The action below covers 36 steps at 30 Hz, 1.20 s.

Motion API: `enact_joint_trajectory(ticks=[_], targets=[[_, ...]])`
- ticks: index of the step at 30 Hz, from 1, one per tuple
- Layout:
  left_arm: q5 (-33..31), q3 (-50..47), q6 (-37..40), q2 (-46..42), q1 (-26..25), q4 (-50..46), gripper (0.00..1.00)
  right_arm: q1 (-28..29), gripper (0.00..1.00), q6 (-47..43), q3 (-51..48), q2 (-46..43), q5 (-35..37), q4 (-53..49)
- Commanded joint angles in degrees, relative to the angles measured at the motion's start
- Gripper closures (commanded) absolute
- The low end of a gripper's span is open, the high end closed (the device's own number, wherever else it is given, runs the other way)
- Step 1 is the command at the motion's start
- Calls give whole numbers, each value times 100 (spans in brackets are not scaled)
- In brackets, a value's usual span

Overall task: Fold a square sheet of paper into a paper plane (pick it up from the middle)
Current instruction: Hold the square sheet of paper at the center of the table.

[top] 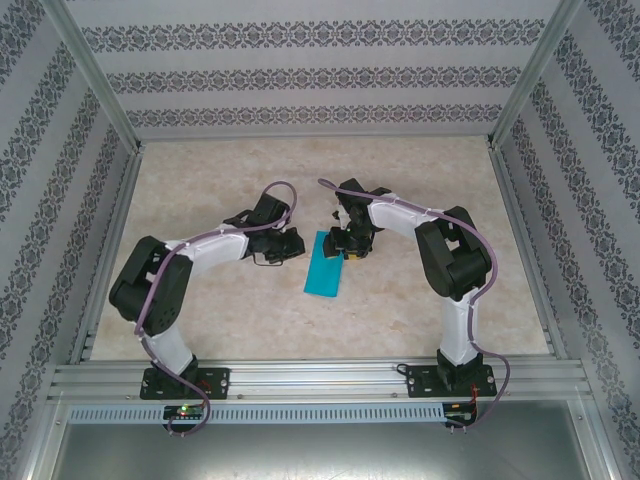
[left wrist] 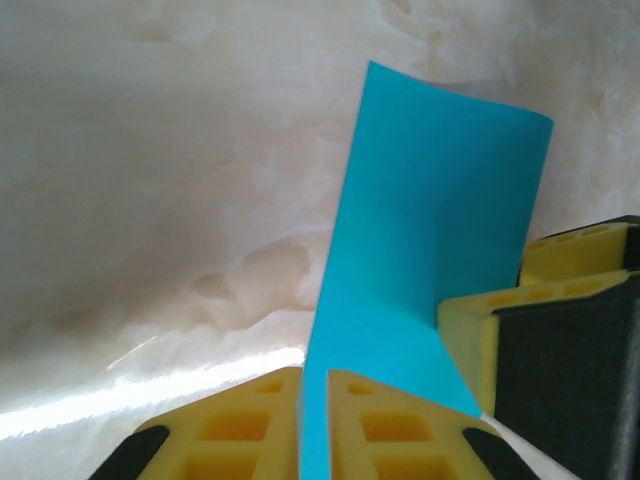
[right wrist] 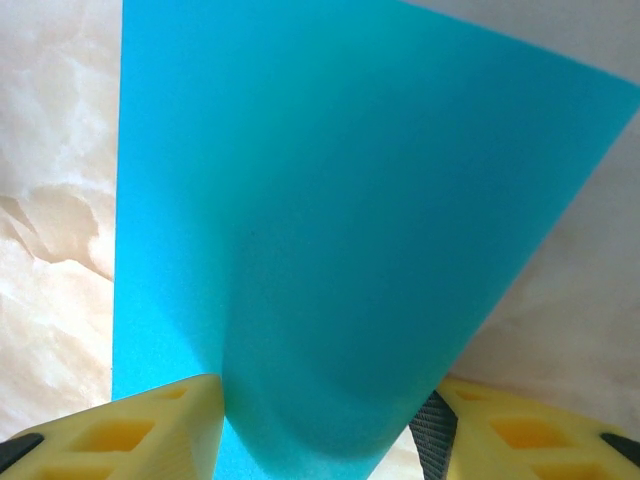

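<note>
The square sheet of paper (top: 324,270) is teal and lies bent lengthwise at the middle of the table, between the two grippers. In the left wrist view the sheet (left wrist: 430,220) stands up as a tall panel. My left gripper (left wrist: 315,372) is nearly shut and empty, with the paper only seen through the thin slit between the yellow fingers. In the top view that gripper (top: 290,246) sits at the sheet's left side. My right gripper (top: 350,248) is at the sheet's far right corner. Its yellow fingers stand well apart (right wrist: 330,385), and a rounded bulge of the paper (right wrist: 330,200) hangs between them.
The beige marbled tabletop (top: 200,190) is boxed in by patterned walls (top: 300,75) and aluminium posts. A metal rail (top: 320,380) runs along the near edge at the arm bases. One yellow and black finger (left wrist: 560,330) of the right gripper stands close beside the left one.
</note>
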Motion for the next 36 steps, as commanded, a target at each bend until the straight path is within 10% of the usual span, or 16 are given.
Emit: enact_joint_trajectory(ticks=[1,36], targets=[[510,336,-90,393,76,78,88,-65,45,-43,-109,216,516,-416],[1070,686,-163,1527,63,-254,92,-274,42,997,-890,-1019,-404,886]])
